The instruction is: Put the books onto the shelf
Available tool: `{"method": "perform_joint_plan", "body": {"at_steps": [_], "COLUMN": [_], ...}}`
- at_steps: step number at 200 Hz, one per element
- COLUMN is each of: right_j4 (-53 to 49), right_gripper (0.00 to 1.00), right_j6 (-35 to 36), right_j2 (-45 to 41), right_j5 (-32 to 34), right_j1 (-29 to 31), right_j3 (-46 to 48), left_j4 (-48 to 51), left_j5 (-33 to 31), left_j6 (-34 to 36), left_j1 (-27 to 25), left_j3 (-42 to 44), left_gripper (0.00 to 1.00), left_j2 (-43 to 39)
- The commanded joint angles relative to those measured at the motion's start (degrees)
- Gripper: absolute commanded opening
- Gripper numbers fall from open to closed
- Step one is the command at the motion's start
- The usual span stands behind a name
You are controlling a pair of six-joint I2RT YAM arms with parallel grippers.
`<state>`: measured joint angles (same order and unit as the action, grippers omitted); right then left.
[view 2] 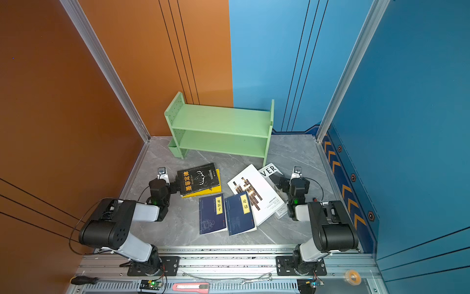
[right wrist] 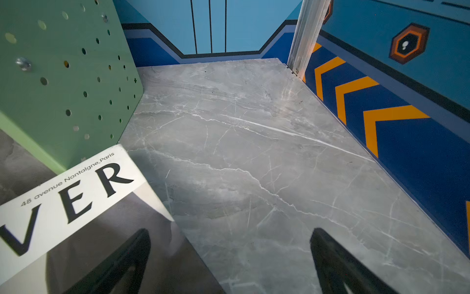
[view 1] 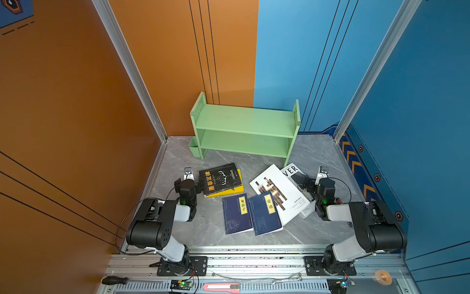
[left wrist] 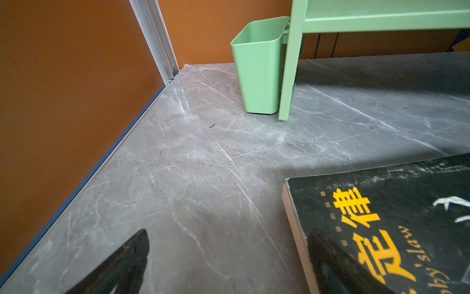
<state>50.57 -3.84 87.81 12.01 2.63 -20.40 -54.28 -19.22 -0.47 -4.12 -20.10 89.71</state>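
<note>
Orange wall panels close the left and far-left sides, blue ones the far-right and right, around a grey marble counter (view 1: 318, 229). At the far middle of it stands the pale green shelf (view 1: 245, 121), set a little askew, and both of its tiers show only bare green board. A small green cup (left wrist: 258, 68) hangs on the shelf's left side panel. The left wrist view shows only its plain inner wall near the rim; its bottom is hidden.

All six books lie flat on the counter nearer than the shelf. On the left, the black book (view 1: 220, 179) with yellow characters rests on the yellow book (view 1: 225, 195). Near the middle, the left navy book (view 1: 236, 216) and the right navy book (view 1: 264, 216) lie side by side. The right one overlaps the white book with black bars (view 1: 290, 203). That book in turn covers part of the white book lettered "VER" (view 1: 292, 169), whose far corner lies just beside the shelf's right panel.

The left tool (left wrist: 230, 234) hangs low with its fingers spread wide, one over bare counter, the other over the black book's cover, gripping nothing. The right tool (right wrist: 230, 231) is likewise spread wide and holds nothing, with one finger over the "VER" cover and the other over bare counter.
</note>
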Motion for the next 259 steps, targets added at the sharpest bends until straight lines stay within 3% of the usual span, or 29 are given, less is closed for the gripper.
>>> {"method": "perform_joint_plan", "body": {"at_steps": [1,227,249,259], "right_j4": [-0.35,-0.17,-6.31,-14.11], "right_gripper": [1.00,1.00,1.00,1.00], "right_j6": [0.03,0.11,0.99,1.61], "right_j2": [-0.01,-0.09,-4.46,-8.61], "right_j5": [0.36,0.96,4.21,5.73], "right_j1": [0.00,0.36,2.05,3.06], "right_j3": [-1.14,-1.29,-3.18,-5.35], "left_j4": [-0.21,-0.21,1.01,3.13], "left_j5": [0.72,0.75,1.70,2.23], "left_j6": [-0.40,-0.40,1.07,2.23], "left_j1": [0.26,0.25,-0.54,-1.18], "left_j3": [-0.83,-0.75,-0.73,-0.65], "left_gripper": [0.98,0.98,0.98,0.98], "left_j2": [-0.18,-0.31,-2.61,-5.30]}}
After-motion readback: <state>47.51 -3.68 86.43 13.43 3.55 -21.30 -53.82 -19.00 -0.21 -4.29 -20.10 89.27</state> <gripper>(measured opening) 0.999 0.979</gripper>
